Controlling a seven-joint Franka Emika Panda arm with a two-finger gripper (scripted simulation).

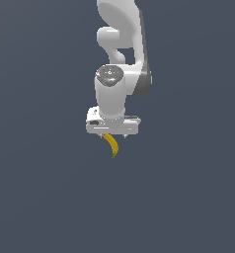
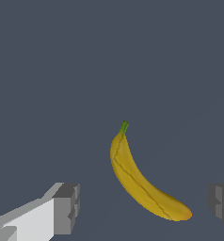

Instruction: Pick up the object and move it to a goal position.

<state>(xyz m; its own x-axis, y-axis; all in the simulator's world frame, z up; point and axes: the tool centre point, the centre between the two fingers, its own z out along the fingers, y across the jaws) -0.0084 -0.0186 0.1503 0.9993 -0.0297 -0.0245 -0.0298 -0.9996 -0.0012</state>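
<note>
The small curved yellow banana (image 2: 137, 181) with a green tip lies on the flat dark grey floor. In the wrist view it sits between my two grey fingertips (image 2: 67, 207), which stand wide apart on either side and do not touch it. My white gripper (image 2: 144, 204) is open and empty. In the exterior view the gripper (image 1: 112, 129) hangs straight down over the banana (image 1: 111, 146). The banana's upper end is hidden behind the hand and its green tip points down in that picture.
The dark grey floor (image 1: 45, 197) stretches flat on every side with nothing else on it. The white arm (image 1: 122, 44) rises above the gripper toward the top of the exterior view.
</note>
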